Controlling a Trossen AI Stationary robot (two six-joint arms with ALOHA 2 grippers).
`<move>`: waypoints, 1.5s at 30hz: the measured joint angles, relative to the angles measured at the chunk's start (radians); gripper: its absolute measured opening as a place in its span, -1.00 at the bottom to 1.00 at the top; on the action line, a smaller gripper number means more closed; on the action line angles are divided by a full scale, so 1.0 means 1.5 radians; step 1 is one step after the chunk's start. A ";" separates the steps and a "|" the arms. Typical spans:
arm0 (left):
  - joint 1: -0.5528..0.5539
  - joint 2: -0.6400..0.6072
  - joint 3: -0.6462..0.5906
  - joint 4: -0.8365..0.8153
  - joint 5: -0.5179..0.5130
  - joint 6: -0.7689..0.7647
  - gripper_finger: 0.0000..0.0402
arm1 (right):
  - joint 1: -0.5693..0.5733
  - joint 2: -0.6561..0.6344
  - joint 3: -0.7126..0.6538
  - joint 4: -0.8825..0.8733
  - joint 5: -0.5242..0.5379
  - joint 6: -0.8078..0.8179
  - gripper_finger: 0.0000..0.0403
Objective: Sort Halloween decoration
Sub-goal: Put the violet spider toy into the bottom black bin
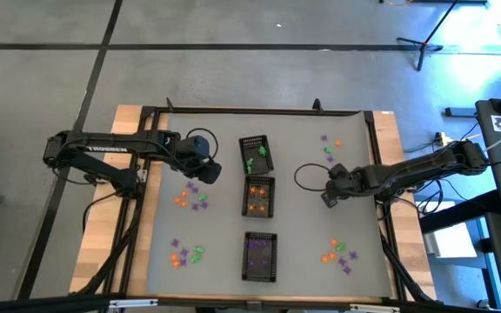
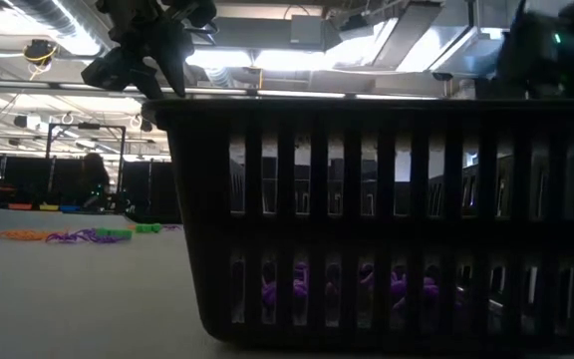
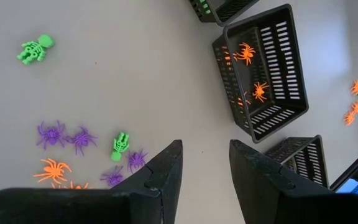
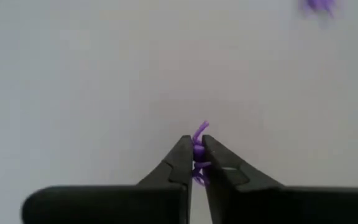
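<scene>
Small plastic Halloween decorations lie in loose groups on the grey table: one near my left gripper (image 1: 191, 196), one at the near left (image 1: 185, 254), one at the near right (image 1: 339, 254) and one at the far right (image 1: 330, 146). My left gripper (image 3: 207, 152) hovers open over purple spiders (image 3: 64, 135) and a green skeleton (image 3: 120, 145), with nothing between its fingers. My right gripper (image 1: 327, 198) is a little above the table, right of the middle tray, shut on a purple spider (image 4: 199, 144). My right gripper pinches the purple spider between its two fingertips (image 4: 180, 155), coming from above and pointing steeply down. A purple leg (image 4: 202, 129) sticks out past the tips. The spider is lifted clear of the table.
Three black mesh trays stand in a row down the table's middle: the far one (image 1: 256, 155) holds green pieces, the middle one (image 1: 259, 196) orange spiders, the near one (image 1: 260, 255) purple pieces. A black cable loop (image 1: 307, 176) lies beside my right gripper.
</scene>
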 joint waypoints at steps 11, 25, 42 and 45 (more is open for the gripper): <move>0.000 0.000 0.000 0.000 0.000 0.000 -0.38 | 0.022 0.049 0.067 0.613 -0.287 -0.277 -0.92; 0.000 0.000 0.000 0.000 0.000 0.000 -0.38 | 0.143 0.358 0.349 0.522 -0.337 -0.461 -0.86; 0.000 0.000 0.000 0.001 0.000 0.000 -0.38 | 0.105 0.356 0.414 0.231 -0.177 -0.506 -0.14; 0.000 0.000 0.000 0.000 0.000 0.000 -0.38 | 0.083 0.304 0.376 0.148 -0.043 -0.480 -0.19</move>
